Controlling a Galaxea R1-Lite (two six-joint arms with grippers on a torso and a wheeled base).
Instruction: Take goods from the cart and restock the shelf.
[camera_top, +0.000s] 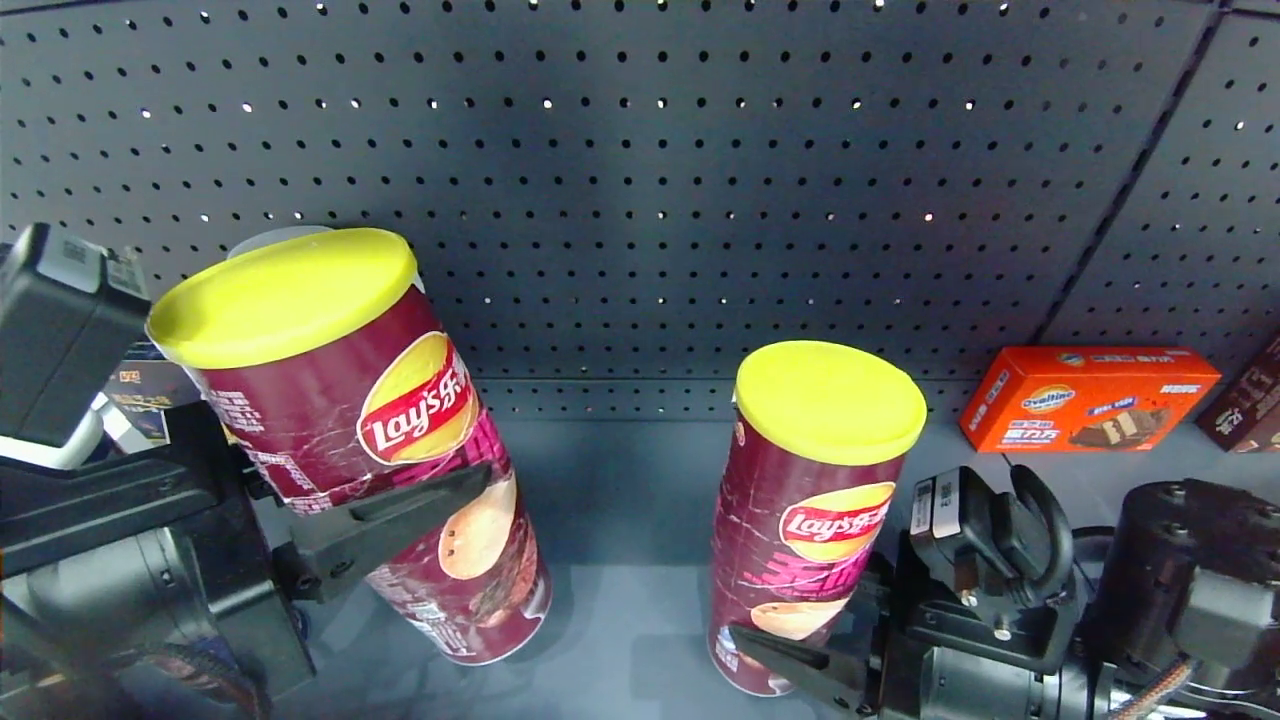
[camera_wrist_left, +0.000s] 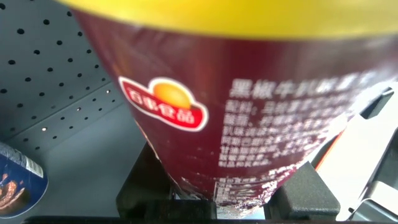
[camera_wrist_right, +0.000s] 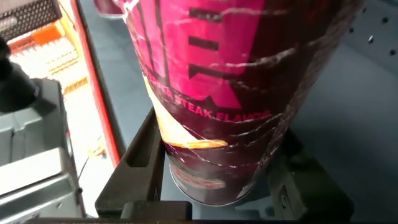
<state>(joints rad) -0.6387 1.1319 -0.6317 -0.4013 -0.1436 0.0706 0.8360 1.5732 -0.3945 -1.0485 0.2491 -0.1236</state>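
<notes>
Two dark red chip cans with yellow lids are at the grey shelf. The left can leans, its base off the shelf floor, and my left gripper is shut on its middle; its label fills the left wrist view. The right can stands nearly upright, with my right gripper shut on its lower part. Both black fingers press its sides.
A perforated grey back panel closes the shelf behind. An orange snack box lies at the back right, with a dark box beside it. A blue-wrapped item sits at the far left. Open shelf floor lies between the cans.
</notes>
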